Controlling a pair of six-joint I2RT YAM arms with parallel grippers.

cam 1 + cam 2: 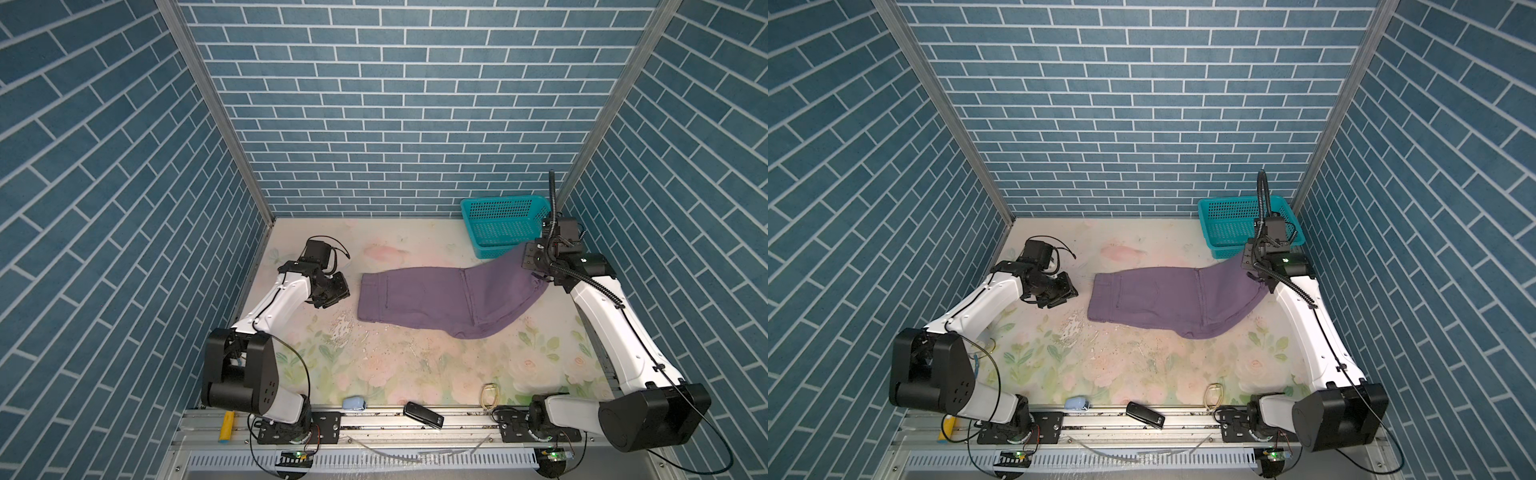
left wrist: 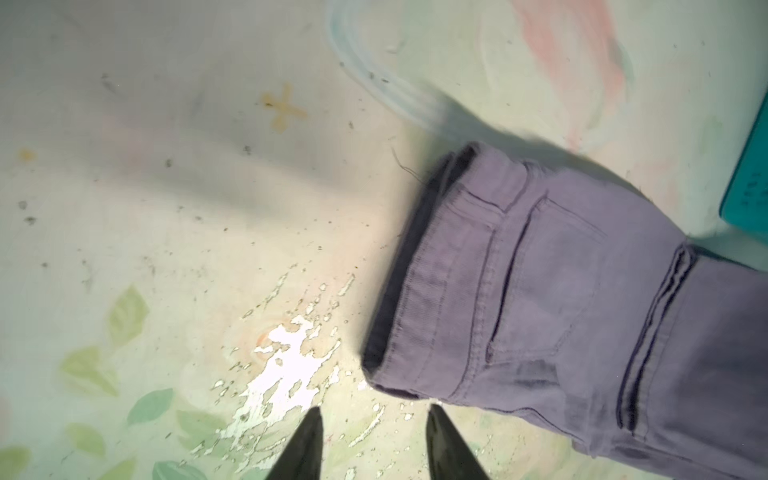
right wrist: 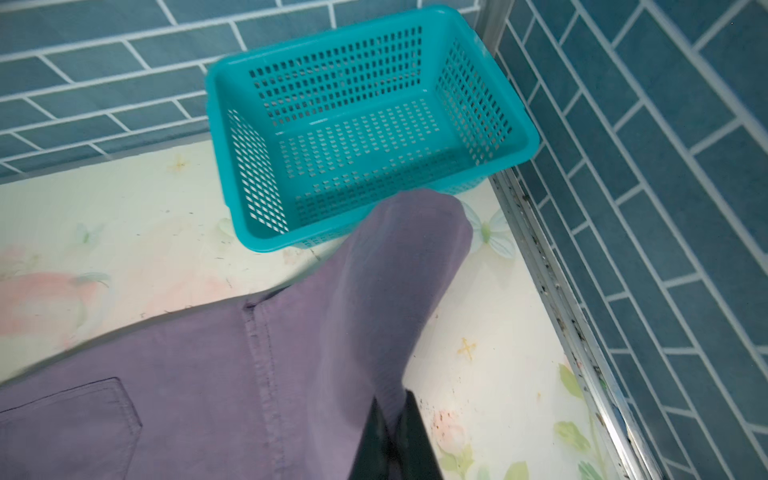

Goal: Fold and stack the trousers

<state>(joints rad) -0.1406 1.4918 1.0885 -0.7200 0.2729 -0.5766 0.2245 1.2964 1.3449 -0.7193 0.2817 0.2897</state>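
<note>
Now right fingers [image 3: 415, 436] pinch a raised trousers [image 1: 428, 299] edge beside the basket [image 3: 332, 62]; left fingers [image 2: 305, 449] spread above bare table [image 1: 415, 365].

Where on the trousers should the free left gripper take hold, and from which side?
Grip the trousers at the waistband, at its near corner, coming in from the left, low along the table. That edge lies flat, doubled over, and faces the left gripper, whose open jaws sit beside that corner. The right gripper holds the lifted leg end by the basket.
</note>
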